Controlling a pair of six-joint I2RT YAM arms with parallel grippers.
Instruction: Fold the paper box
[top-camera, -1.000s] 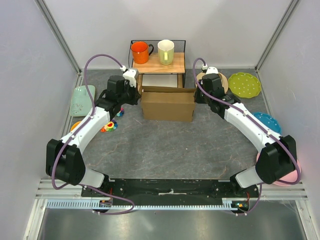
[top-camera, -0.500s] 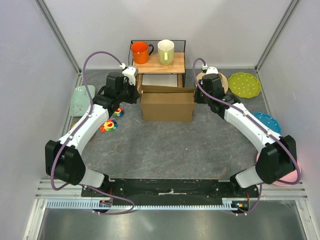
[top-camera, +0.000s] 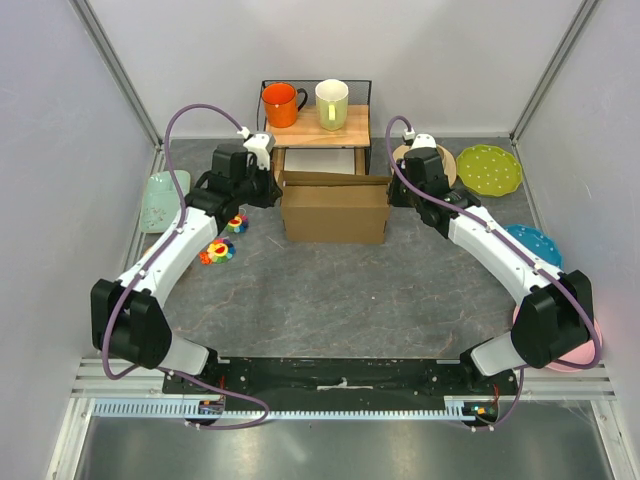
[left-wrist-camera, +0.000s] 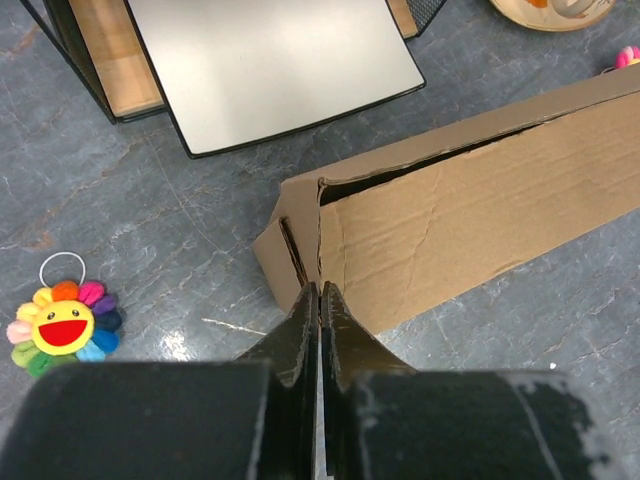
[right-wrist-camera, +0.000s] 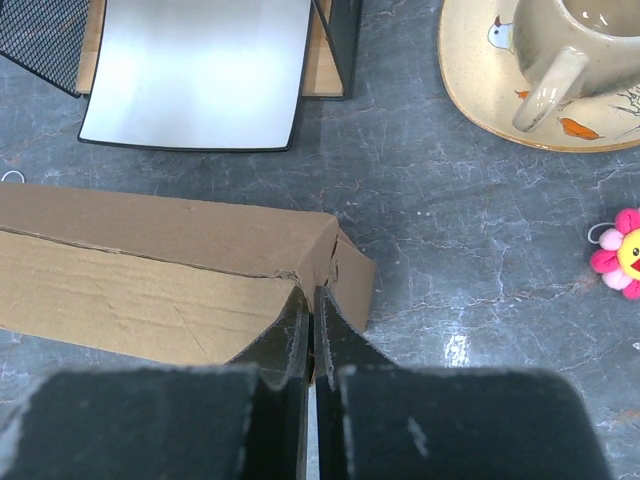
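The paper box (top-camera: 335, 208) is brown corrugated cardboard, standing mid-table in front of the rack, its top flap partly lifted. In the left wrist view its left end (left-wrist-camera: 440, 215) shows a side flap and a dark slit at the corner. My left gripper (left-wrist-camera: 320, 292) is shut, tips at that corner, nothing visible between the jaws. In the right wrist view the box's right end (right-wrist-camera: 170, 270) has a torn, creased corner. My right gripper (right-wrist-camera: 314, 296) is shut with its tips against that corner; pinched cardboard does not show. From above, the left gripper (top-camera: 272, 188) and right gripper (top-camera: 393, 192) flank the box.
Behind the box stands a wire rack holding a white tray (top-camera: 320, 162), with an orange mug (top-camera: 281, 104) and a pale mug (top-camera: 332, 103) on its wooden top. Green plate (top-camera: 489, 169), blue plate (top-camera: 535, 245) and cup on saucer (right-wrist-camera: 560, 60) lie right; mint plate (top-camera: 165, 198) and flower toy (left-wrist-camera: 62, 325) left.
My left gripper closed fully and its wrist drew back slightly toward the rear left, off the box's left end. The right arm and the box stayed still.
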